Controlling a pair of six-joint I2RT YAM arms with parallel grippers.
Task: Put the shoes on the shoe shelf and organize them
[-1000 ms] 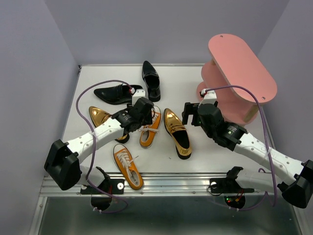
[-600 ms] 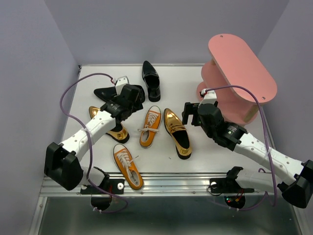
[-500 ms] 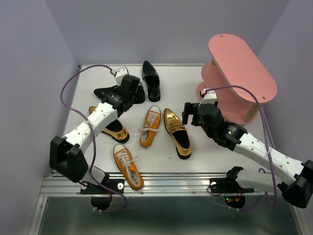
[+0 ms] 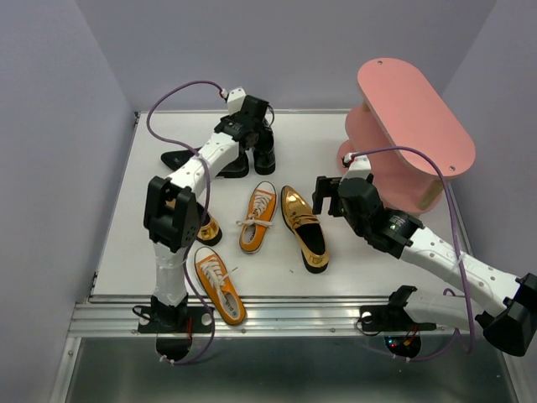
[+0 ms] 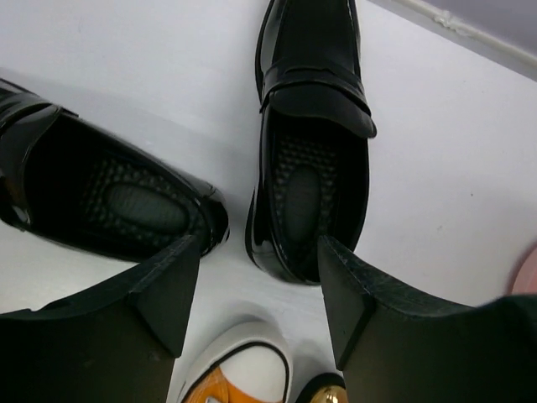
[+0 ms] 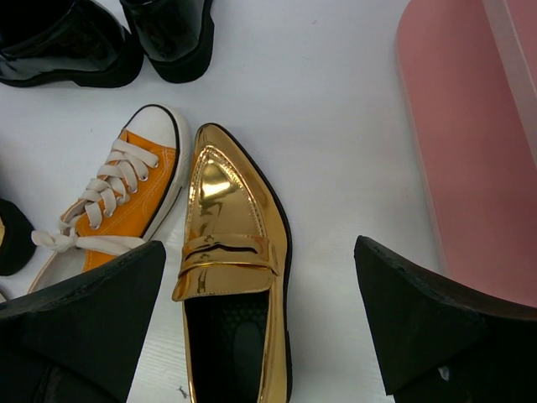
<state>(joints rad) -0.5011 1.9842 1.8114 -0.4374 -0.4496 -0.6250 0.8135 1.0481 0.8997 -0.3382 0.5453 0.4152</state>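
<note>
Two glossy black shoes lie at the back: one (image 4: pixel 265 156) (image 5: pixel 310 168) pointing at the far wall, the other (image 4: pixel 178 158) (image 5: pixel 101 201) to its left. My left gripper (image 4: pixel 252 136) (image 5: pixel 260 277) hovers over them, open and empty, its fingertips just short of the first shoe's heel. A gold loafer (image 4: pixel 304 227) (image 6: pixel 231 277) and an orange sneaker (image 4: pixel 258 217) (image 6: pixel 117 210) lie side by side mid-table. My right gripper (image 4: pixel 325 195) (image 6: pixel 258 277) hangs wide open above that loafer, holding nothing. The pink shoe shelf (image 4: pixel 411 109) (image 6: pixel 470 151) stands at the back right.
A second orange sneaker (image 4: pixel 220 285) lies near the front edge. A second gold loafer (image 4: pixel 201 227) is partly hidden behind the left arm. Purple walls close in the table on three sides. A purple cable loops from each arm.
My left arm has swung from over the orange sneaker mid-table to the back, over the black shoes. The right arm and all the shoes have stayed put.
</note>
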